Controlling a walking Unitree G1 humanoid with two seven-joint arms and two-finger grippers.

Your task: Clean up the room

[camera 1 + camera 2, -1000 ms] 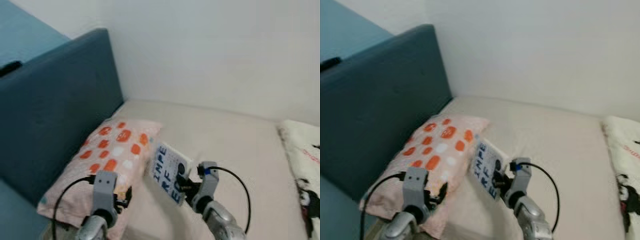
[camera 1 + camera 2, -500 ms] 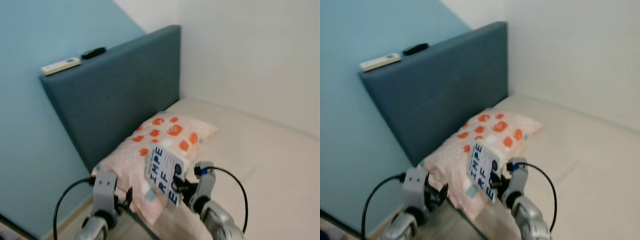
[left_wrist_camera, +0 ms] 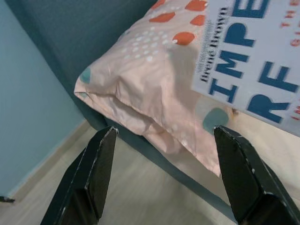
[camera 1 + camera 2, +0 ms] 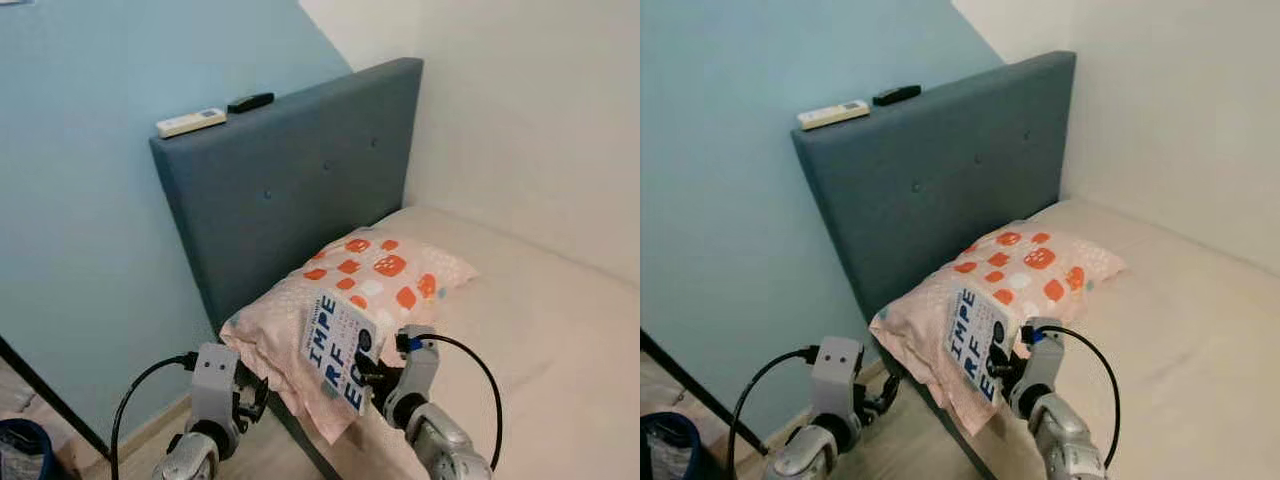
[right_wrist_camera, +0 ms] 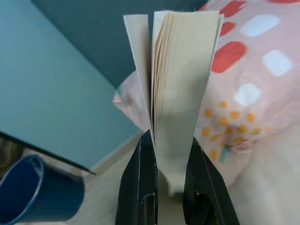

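Right end effector [image 5: 168,180] pinches the book [image 4: 340,350] above the pillow [image 4: 350,300]; left end effector [image 3: 164,176] spread, empty. Book still unplaced.

Right gripper [image 5: 169,154] clamps a paperback book [image 5: 180,89] edge-on before spotted pillow [image 5: 243,79]; blue bin [image 5: 35,197] below.

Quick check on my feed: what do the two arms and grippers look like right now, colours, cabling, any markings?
Both arms are silver metal with grey boxy wrist blocks. A black cable loops out from each wrist. The left gripper and the right gripper each have two long black fingers. The right wrist carries a small blue mark. No other markings are legible.
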